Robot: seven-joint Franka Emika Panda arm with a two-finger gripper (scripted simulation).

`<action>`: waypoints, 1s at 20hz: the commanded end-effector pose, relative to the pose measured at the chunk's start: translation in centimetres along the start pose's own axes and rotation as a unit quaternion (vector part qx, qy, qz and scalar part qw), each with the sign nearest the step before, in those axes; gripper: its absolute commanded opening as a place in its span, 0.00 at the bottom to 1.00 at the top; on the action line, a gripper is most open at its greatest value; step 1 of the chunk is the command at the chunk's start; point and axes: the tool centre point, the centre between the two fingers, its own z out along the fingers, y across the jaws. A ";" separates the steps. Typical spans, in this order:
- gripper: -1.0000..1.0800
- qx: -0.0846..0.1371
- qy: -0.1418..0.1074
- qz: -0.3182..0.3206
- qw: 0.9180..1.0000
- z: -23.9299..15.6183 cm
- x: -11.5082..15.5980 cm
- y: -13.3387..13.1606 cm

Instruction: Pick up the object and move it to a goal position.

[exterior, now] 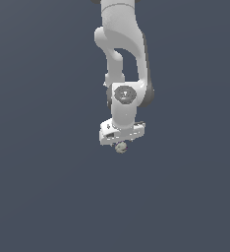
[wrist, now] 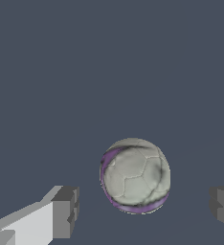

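Note:
The object (wrist: 134,174) is a small grey-beige ball with dark mottled patches, thin lines and a purple edge. In the wrist view it lies between my two dark fingertips (wrist: 66,210), with a gap on each side. My gripper (wrist: 143,210) is open and touches nothing. In the exterior view the ball (exterior: 121,147) shows just under the white gripper (exterior: 121,142), which points straight down over it. The fingers are mostly hidden there behind the hand.
A plain dark blue-grey surface (exterior: 48,197) fills both views. The white arm (exterior: 122,44) comes down from the top middle of the exterior view. No goal marker shows.

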 end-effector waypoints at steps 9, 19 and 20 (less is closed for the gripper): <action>0.96 0.000 0.000 -0.002 1.000 3.9 0.0 -0.1; 0.00 0.000 0.000 -0.002 1.000 4.0 0.0 -0.1; 0.00 0.000 0.000 -0.002 1.000 4.0 0.0 -0.1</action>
